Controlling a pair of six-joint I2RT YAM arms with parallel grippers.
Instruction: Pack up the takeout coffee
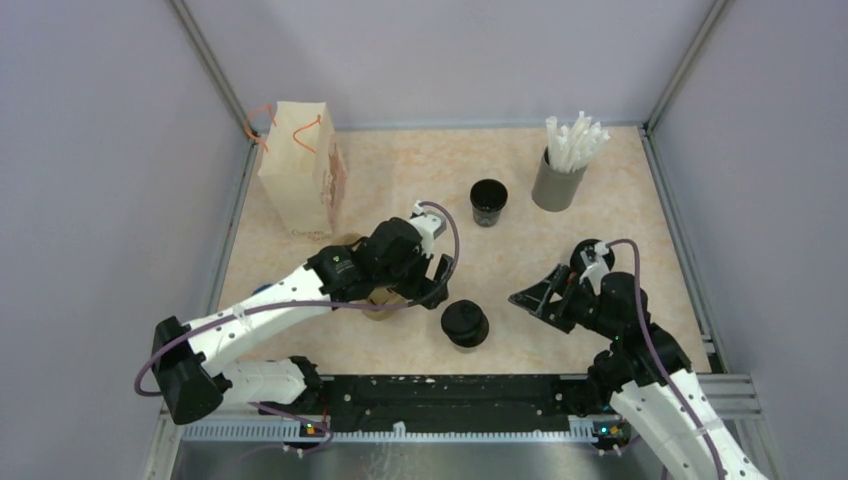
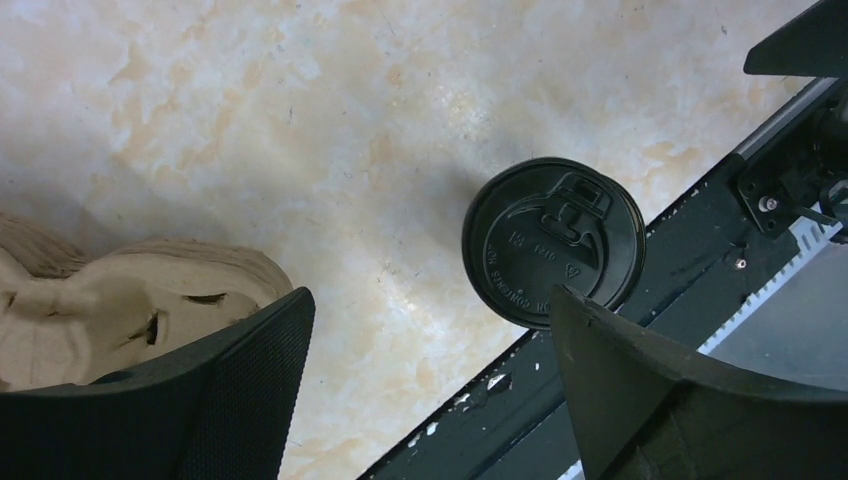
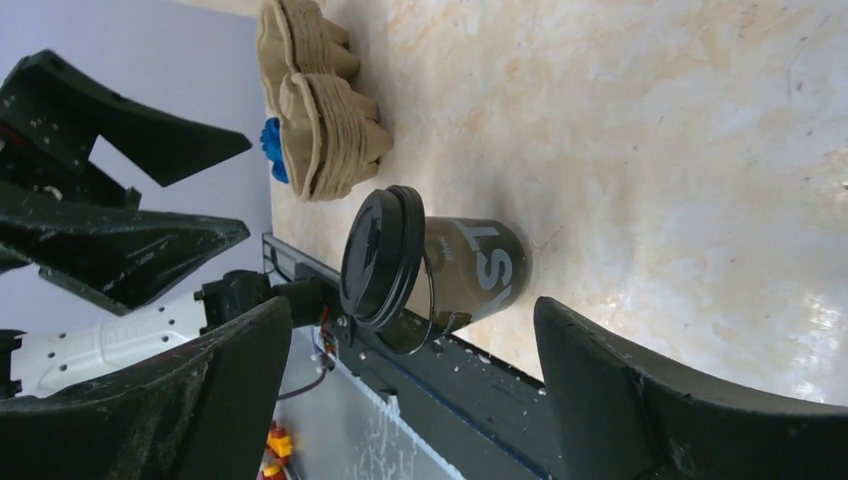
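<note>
A lidded black coffee cup (image 1: 465, 324) stands near the table's front edge; it also shows in the left wrist view (image 2: 552, 243) and the right wrist view (image 3: 430, 265). A second, open black cup (image 1: 488, 201) stands further back. A cream-white paper bag (image 1: 300, 168) stands at the back left. A brown pulp cup carrier (image 2: 120, 300) lies under my left arm, seen too in the right wrist view (image 3: 315, 95). My left gripper (image 1: 438, 280) is open and empty, just left of and above the lidded cup. My right gripper (image 1: 535, 298) is open and empty, right of that cup.
A grey holder with white straws (image 1: 562, 165) stands at the back right. A black rail (image 1: 450, 395) runs along the front edge, close to the lidded cup. Metal frame posts and grey walls enclose the table.
</note>
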